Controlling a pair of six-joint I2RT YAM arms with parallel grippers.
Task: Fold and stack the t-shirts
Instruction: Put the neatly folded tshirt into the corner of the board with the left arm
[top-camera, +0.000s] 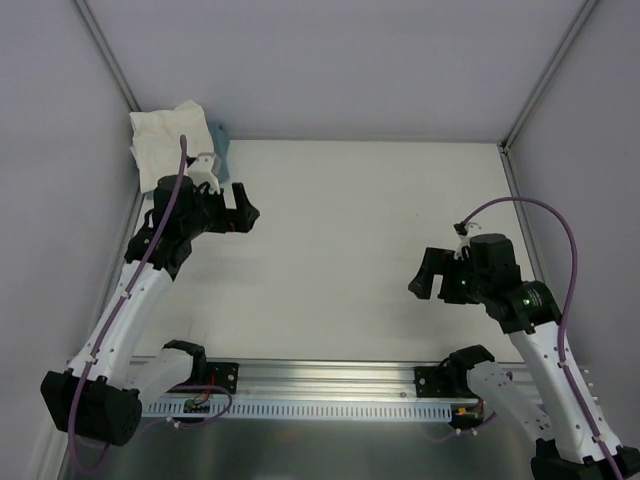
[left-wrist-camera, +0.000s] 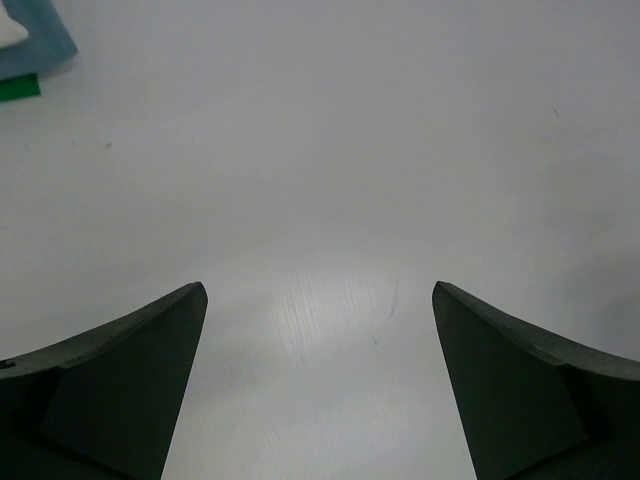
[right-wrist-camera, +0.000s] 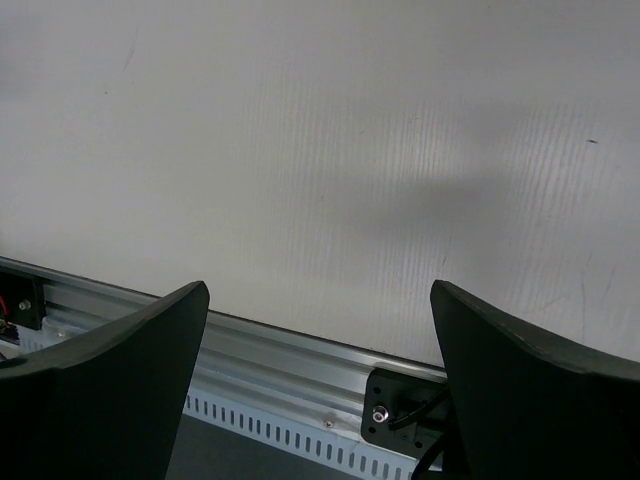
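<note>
The crumpled off-white cream cloth t-shirt (top-camera: 165, 135) lies over the dusty teal-blue cloth t-shirt (top-camera: 220, 140) in the far left corner of the white table (top-camera: 350, 220). Something green sticks out beside the teal cloth, but too little of it shows to tell what it is. The black left gripper (top-camera: 243, 210) and black right gripper (top-camera: 425, 275) hang spread wide above the table, holding nothing.

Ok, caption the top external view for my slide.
Left gripper and right gripper open above the table; cream t-shirt in the far-left corner, teal-blue t-shirt peeking beside it.

Open tabletop (top-camera: 350, 240) lies between my left end effector (top-camera: 243, 208) and my right end effector (top-camera: 425, 275), so either can cross there. The t-shirts (top-camera: 165, 135) fill the far-left corner against the left wall (top-camera: 50, 150). A metal rail (top-camera: 330, 385) borders the near edge.
</note>
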